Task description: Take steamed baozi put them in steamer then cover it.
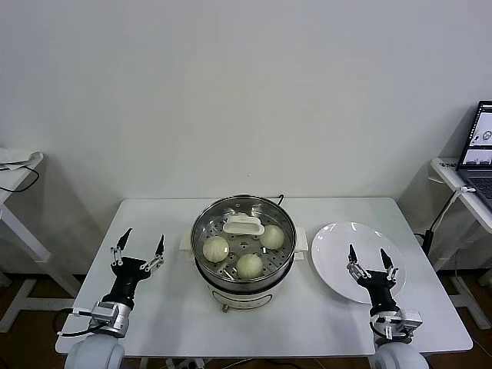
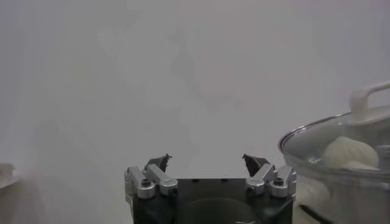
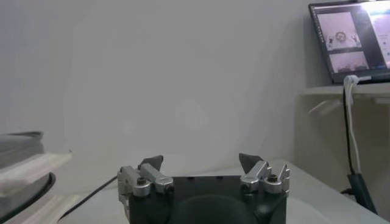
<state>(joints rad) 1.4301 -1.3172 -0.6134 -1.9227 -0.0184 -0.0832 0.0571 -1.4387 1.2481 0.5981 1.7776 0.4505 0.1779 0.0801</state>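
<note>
White wall fills the background behind a white worktop [image 1: 154,307]. At the worktop's middle, slightly toward the front edge, stands the steamer [image 1: 244,257], a shiny steel pot on a cream-white base. The cover [image 1: 244,233], clear glass with a cream-white handle, sits on the steamer. Through the glass three steamed baozi [image 1: 249,265] are clearly visible on the perforated tray; a fourth cannot be made out beneath the handle. The left wrist view shows the covered steamer [image 2: 341,164] with buns behind the glass.

A white plate [image 1: 338,269] lies on the right half of the worktop, just beside the steamer.

The left pincer [image 1: 139,247] is held over the left part of the worktop near the front edge, fingers spread wide, gripping nothing, apart from the steamer. The right pincer [image 1: 368,258] is held over the plate near the front right, fingers likewise spread wide and empty.

A laptop [image 1: 480,146] sits on a side table beyond the right edge.
</note>
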